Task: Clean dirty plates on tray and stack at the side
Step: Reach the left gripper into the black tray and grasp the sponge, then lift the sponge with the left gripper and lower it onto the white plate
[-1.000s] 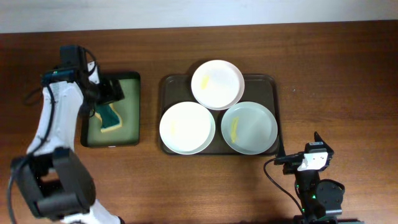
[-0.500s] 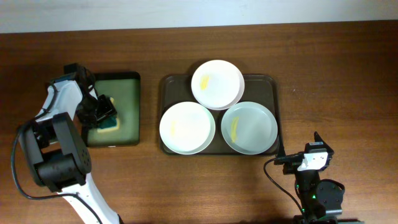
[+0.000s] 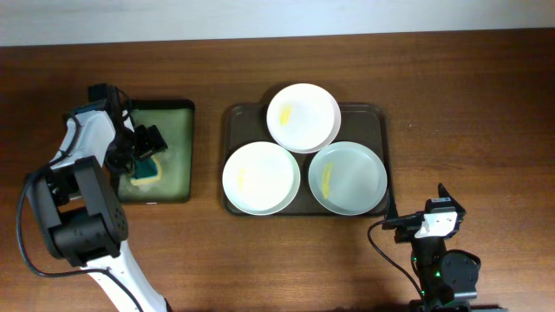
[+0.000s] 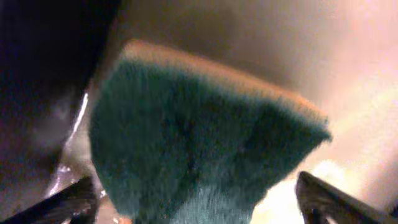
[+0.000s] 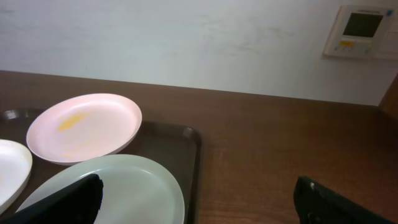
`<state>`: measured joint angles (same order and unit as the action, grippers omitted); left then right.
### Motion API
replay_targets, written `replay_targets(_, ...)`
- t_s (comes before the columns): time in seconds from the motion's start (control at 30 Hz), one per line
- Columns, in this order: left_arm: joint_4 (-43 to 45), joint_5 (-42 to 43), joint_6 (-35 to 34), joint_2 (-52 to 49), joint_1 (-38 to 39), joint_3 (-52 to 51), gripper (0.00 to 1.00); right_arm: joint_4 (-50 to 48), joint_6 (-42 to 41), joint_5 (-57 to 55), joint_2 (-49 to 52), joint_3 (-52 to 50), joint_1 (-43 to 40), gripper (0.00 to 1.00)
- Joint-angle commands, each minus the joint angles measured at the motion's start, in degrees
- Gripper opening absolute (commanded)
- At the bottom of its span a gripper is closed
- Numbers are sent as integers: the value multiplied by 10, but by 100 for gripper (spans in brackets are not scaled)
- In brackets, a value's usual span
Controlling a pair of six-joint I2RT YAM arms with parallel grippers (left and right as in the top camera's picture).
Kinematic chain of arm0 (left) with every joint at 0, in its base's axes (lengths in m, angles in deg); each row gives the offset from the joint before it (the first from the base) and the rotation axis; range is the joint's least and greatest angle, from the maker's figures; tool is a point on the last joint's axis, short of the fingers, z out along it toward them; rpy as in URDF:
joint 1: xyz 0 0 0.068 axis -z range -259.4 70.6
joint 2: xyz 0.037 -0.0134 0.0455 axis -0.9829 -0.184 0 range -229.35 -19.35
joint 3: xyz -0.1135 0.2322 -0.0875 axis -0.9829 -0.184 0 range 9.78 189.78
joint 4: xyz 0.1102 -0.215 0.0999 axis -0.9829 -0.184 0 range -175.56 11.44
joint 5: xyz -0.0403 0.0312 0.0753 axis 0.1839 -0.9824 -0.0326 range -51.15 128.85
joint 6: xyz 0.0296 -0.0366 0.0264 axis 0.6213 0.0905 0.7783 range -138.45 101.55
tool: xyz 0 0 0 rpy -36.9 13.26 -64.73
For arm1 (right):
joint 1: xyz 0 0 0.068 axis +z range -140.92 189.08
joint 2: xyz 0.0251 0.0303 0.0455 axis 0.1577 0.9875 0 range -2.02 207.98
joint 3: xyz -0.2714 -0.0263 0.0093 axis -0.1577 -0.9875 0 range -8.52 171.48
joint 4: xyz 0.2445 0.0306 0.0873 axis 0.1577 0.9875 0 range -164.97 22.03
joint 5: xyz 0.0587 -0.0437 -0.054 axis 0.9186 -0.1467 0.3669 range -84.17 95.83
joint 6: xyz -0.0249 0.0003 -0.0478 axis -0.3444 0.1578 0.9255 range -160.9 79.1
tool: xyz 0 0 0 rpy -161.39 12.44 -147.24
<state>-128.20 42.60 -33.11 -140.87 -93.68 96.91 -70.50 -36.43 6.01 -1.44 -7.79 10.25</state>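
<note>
Three white plates lie on the dark brown tray (image 3: 245, 121): one at the back (image 3: 303, 117), one front left (image 3: 261, 178), and a bluish-grey one front right (image 3: 347, 178). Each has a yellow smear. My left gripper (image 3: 141, 154) is low over a green and yellow sponge (image 3: 149, 172). In the left wrist view the sponge (image 4: 199, 118) fills the frame, and the open fingers (image 4: 199, 202) stand on either side of it. My right gripper (image 5: 199, 199) is open and empty, near the front right of the tray (image 5: 189, 140).
The sponge lies in a smaller black tray with a greenish inside (image 3: 178, 117), left of the brown tray. The right arm's base (image 3: 438, 260) sits at the table's front right. A white wall with a wall panel (image 5: 360, 31) is behind the table.
My left gripper has moved from the back of the small tray down onto the sponge, its fingers now either side of it. The plates and the right arm have not moved.
</note>
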Motion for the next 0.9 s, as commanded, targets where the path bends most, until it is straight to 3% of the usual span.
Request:
replay_targets(0.0,15,-6,2,-17,-4,-3,36,2,-3,-5,-4,-4,3,98)
replay_targets(0.03,14,-6,2,-17,-4,-3,6,2,-3,-5,-4,-4,3,98)
replay_targets(0.07,14,-6,2,-17,-4,-3,0,2,-3,-5,-4,-4,3,98)
replay_targets(0.13,11,-5,2,-17,-4,-3,0,2,-3,-5,-4,-4,3,98)
replay_targets(0.17,9,-5,2,-17,-4,-3,27,2,-3,-5,-4,-4,3,98)
replay_targets(0.2,3,1,2,-17,-4,-3,82,2,-3,-5,-4,-4,3,98)
replay_targets(0.23,-5,13,2,-17,-4,-3,100,2,-3,-5,-4,-4,3,98)
replay_targets(0.37,-44,44,2,-17,-4,-3,99,2,-3,-5,-4,-4,3,98)
replay_targets(0.4,-50,44,2,-17,-4,-3,95,2,-3,-5,-4,-4,3,98)
replay_targets(0.5,-57,44,2,-17,-4,0,24,2,-3,-5,-4,-4,3,98)
replay_targets(0.53,-63,44,2,-17,-4,5,8,2,-3,-5,-4,-4,3,98)
replay_targets(0.57,-74,44,2,-17,-4,16,0,2,-3,-5,-4,-4,3,98)
replay_targets(0.7,-152,44,2,-17,-4,98,0,2,-3,-5,-4,-4,3,98)
replay_targets(0.87,-296,44,2,-17,-4,294,0,2,-3,-5,-4,-4,3,98)
